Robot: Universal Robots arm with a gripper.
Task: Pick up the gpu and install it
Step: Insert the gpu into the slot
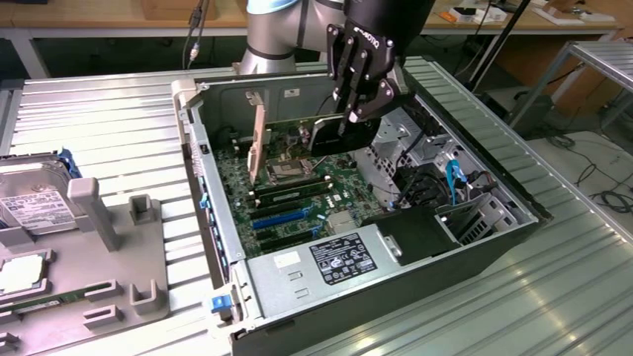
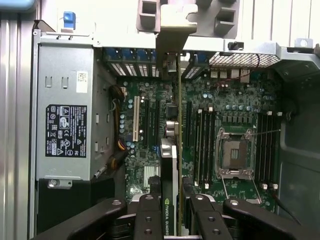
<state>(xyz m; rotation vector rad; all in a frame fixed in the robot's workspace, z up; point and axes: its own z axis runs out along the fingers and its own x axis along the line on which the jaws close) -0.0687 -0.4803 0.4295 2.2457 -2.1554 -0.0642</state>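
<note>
Above the motherboard [image 2: 240, 112], the gripper [image 2: 170, 212] is clamped on the gpu [image 2: 168, 170], held on edge, so insertion looks in hand, and seating it likely calls for a straight, aligned push down.

I work in a robotics lab or workshop, not a home; my tabletop [image 1: 118, 111] is ribbed sheet metal; on it lies an open computer case [image 1: 396, 311] with its motherboard [image 1: 296, 185] bare; beside it a grey fixture [image 1: 129, 245] holds a hard drive [image 1: 30, 193]; behind stand wooden workbenches [image 1: 79, 15], a cable [image 1: 195, 33] hanging off one edge; more cables [image 1: 594, 170] trail over the floor at the exterior view's right; my claw [image 1: 358, 115] grips the gpu [image 1: 334, 137] above the case.
</note>
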